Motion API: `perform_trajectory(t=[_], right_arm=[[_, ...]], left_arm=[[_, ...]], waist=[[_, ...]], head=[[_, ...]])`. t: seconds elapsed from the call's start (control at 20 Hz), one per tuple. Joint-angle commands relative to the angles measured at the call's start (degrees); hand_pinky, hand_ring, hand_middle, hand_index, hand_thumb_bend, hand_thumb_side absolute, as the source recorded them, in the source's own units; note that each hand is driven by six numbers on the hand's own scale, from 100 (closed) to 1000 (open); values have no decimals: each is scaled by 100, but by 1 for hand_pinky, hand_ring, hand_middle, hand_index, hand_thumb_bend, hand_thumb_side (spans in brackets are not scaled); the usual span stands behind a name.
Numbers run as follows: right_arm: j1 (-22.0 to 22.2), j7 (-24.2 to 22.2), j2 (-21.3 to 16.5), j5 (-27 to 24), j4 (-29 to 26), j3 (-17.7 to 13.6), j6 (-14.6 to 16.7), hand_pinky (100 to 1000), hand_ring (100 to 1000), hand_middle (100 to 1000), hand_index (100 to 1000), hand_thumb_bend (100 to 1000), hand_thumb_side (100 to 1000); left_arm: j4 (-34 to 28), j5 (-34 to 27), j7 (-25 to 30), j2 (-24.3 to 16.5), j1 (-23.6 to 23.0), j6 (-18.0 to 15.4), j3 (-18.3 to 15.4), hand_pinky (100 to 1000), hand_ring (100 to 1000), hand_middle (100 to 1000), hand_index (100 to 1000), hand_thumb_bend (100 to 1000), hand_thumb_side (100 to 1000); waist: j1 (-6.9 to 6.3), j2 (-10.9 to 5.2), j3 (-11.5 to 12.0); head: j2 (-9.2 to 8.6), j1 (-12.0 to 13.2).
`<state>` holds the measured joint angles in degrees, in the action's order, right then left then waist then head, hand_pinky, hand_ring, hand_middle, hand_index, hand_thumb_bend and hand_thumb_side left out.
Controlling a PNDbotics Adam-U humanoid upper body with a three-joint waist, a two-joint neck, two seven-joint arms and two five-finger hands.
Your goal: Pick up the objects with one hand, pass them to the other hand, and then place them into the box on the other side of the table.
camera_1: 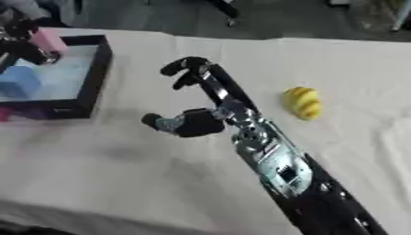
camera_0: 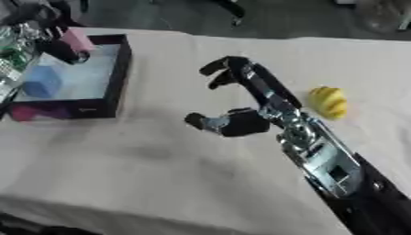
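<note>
A: Right robot hand (camera_0: 241, 98) hangs over mid-tabletop (camera_0: 160, 174), fingers spread wide, thumb apart, nothing in it.

B: Left robot hand (camera_0: 56, 43)?

A: At the black box (camera_0: 119, 73), upper left, curled round a pink block (camera_0: 78, 40) (held above the box's far corner). A blue block (camera_0: 41, 82) already lies inside.

B: And the next object?

A: A yellow ridged thing (camera_0: 328, 102), right of the open hand, apart from it. Best approached from above, fingers straddling it before closing.

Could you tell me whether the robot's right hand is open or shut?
Open: the right hand holds nothing, its fingers spread above the table.
</note>
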<state>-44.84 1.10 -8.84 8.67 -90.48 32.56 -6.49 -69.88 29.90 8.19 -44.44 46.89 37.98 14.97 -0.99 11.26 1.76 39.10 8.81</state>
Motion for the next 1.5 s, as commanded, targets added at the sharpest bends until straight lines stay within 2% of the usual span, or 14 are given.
perform_trajectory(t=[0.05,0.5,0.95,1.0,1.15,1.5], right_arm=[[-106,42,-47,-49,-153,-66,2,779,656,700,734,606,231],[-113,90,-50,-87,-203,-77,-7,779,653,697,732,608,231],[-113,91,-50,-91,-211,-78,-12,779,653,697,732,608,231],[-107,99,-47,-97,-216,-85,-5,779,650,694,731,611,229],[-92,123,-44,-120,-221,-100,12,779,650,693,731,611,229],[-74,151,-44,-131,-220,-114,20,779,649,693,731,612,228]], left_arm=[[258,204,-131,-53,167,-53,-125,724,577,484,559,408,100],[683,401,-195,61,215,-50,-188,773,635,554,657,518,100],[721,470,-169,72,220,-53,-205,773,635,554,657,518,100],[765,496,-138,63,191,-30,-187,879,810,755,872,1000,554],[818,679,20,48,185,8,-201,879,811,755,875,1000,580],[709,898,193,27,181,16,-263,881,809,749,872,1000,523]], waist=[[1,2,-2],[7,43,-11],[7,47,-10],[6,65,-12],[1,76,-14],[-4,65,-10]], head=[[-76,142],[-110,411],[-113,422],[-114,366],[-109,272],[-104,183]])
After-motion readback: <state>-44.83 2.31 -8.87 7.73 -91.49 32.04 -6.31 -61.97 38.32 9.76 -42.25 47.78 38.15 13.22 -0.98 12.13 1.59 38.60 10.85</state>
